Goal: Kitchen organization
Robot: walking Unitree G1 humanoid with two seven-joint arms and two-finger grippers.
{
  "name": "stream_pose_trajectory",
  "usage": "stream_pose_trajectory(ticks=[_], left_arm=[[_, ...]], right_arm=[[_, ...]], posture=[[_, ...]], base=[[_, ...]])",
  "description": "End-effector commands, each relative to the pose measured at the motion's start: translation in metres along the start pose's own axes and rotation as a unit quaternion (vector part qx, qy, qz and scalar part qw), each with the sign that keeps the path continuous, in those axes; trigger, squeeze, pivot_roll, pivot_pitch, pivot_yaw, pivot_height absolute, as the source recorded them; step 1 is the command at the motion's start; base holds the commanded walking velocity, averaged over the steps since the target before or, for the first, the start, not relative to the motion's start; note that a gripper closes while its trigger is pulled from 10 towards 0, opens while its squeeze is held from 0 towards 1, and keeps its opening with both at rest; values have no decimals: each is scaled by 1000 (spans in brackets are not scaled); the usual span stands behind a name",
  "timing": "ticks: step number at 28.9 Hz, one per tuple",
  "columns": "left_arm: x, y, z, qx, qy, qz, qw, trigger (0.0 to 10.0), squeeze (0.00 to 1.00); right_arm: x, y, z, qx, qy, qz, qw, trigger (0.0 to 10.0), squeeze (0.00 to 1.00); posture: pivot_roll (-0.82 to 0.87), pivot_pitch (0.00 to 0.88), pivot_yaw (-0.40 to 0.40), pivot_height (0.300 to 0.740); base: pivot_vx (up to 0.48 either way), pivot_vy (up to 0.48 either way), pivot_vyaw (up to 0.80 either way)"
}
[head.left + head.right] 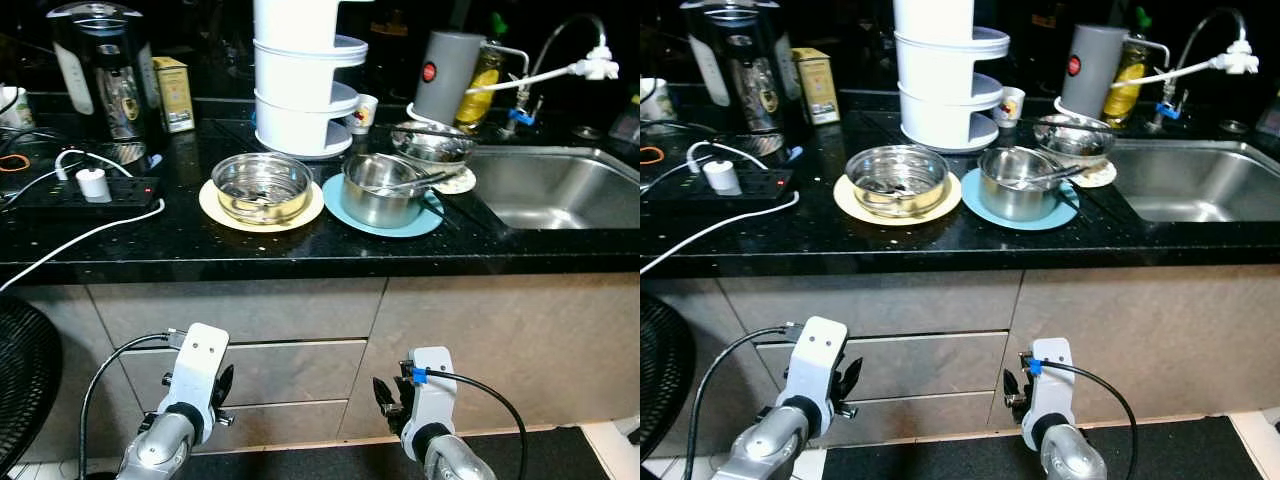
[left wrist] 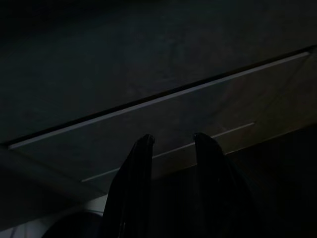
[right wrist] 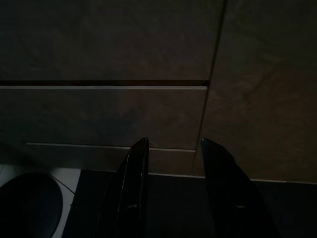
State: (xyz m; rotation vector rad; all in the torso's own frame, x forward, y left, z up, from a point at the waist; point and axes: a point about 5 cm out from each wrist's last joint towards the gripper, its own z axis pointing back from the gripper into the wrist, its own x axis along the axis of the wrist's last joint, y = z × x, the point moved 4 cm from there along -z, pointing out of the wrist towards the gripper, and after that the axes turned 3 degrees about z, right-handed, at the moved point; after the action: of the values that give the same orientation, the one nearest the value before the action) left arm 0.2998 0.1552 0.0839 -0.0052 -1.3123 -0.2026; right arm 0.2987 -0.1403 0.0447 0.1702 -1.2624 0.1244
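Both arms hang low in front of the cabinet drawers [image 1: 250,370], below the bench edge. The left end effector [image 2: 171,148] points at the drawer fronts with its two black fingers parted by a moderate gap and nothing between them. The right end effector [image 3: 171,148] does the same, aimed at the seam between the drawers and the cabinet door [image 1: 480,340] to the right, also parted and empty. Neither touches anything.

Up on the black bench [image 1: 300,250], the dishes wait near the middle. A steel bowl [image 1: 262,187] sits on a cream plate [image 1: 215,208]; just right of it, a steel pot [image 1: 380,190] with a utensil across it stands on a blue plate [image 1: 432,222]. Farther right, a second steel bowl [image 1: 432,145] rests on a small plate beside the sink [image 1: 560,185], whose basin looks bare. Behind the dishes stands a white tiered rack [image 1: 300,80], with a small cup [image 1: 364,113] and a grey canister [image 1: 447,75] beyond. At far left are a coffee machine [image 1: 100,70], a yellow box [image 1: 174,93] and a power strip [image 1: 85,192] with a white plug and cable.

By my reading the organizing has hardly begun: nothing is held, and the bowls, pot and plates all remain to be sorted.
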Motion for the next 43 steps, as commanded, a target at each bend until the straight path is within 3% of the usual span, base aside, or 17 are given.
stream_pose_trajectory(ticks=[1, 19, 23, 27, 29, 31, 33, 36, 38, 41, 43], left_arm=[[-2, 0, 1, -2, 7, -3, 1000, 10000, 0], [-2, 6, -1, 22, 8, -8, 1000, 10000, 0], [6, 6, 1, 18, -14, 9, 1000, 10000, 0], [41, 17, 6, 45, -99, 5, 994, 10000, 0], [75, 23, 13, 46, -173, 38, 983, 10000, 0], [100, 26, 19, 41, -224, 46, 973, 10000, 0], [109, 28, 21, 44, -240, 45, 969, 10000, 0], [148, 39, 27, 66, -298, 30, 952, 10000, 0], [157, 41, 28, 70, -310, 26, 948, 10000, 0], [164, 42, 19, 68, -291, -4, 954, 10000, 0], [160, 41, 16, 66, -278, -8, 958, 10000, 0]], right_arm=[[-5, -5, 3, -10, 5, 1, 1000, 10000, 0], [0, -4, 1, -7, -3, 5, 1000, 10000, 0], [11, 0, 0, 4, -21, 9, 1000, 10000, 0], [46, 21, 6, 87, -90, -30, 992, 10000, 0], [90, 38, 20, 177, -165, -111, 964, 10000, 0], [119, 37, 26, 194, -207, -137, 949, 10000, 0], [128, 32, 25, 182, -222, -137, 948, 10000, 0], [166, 8, 22, 95, -287, -93, 949, 10000, 0], [176, 3, 23, 76, -303, -80, 947, 10000, 0], [198, 2, 23, 30, -320, -3, 947, 10000, 0], [200, 2, 22, 22, -315, 15, 949, 10000, 0]], posture=[[-31, 96, -47, 740], [-32, 98, -47, 740], [-33, 95, -46, 740], [-33, 89, -47, 740], [-33, 89, -47, 740], [-33, 89, -47, 740], [-35, 82, -47, 740], [-32, 76, -51, 740], [-32, 76, -51, 740], [-30, 72, -52, 740], [-31, 73, -51, 740]], base=[[0, -480, 0], [0, -53, 0], [0, 0, 0], [0, 0, 0], [0, 0, 0], [0, 0, 0], [0, 0, 0], [0, 0, 0], [0, 0, 0], [0, 0, 0], [0, 0, 0]])
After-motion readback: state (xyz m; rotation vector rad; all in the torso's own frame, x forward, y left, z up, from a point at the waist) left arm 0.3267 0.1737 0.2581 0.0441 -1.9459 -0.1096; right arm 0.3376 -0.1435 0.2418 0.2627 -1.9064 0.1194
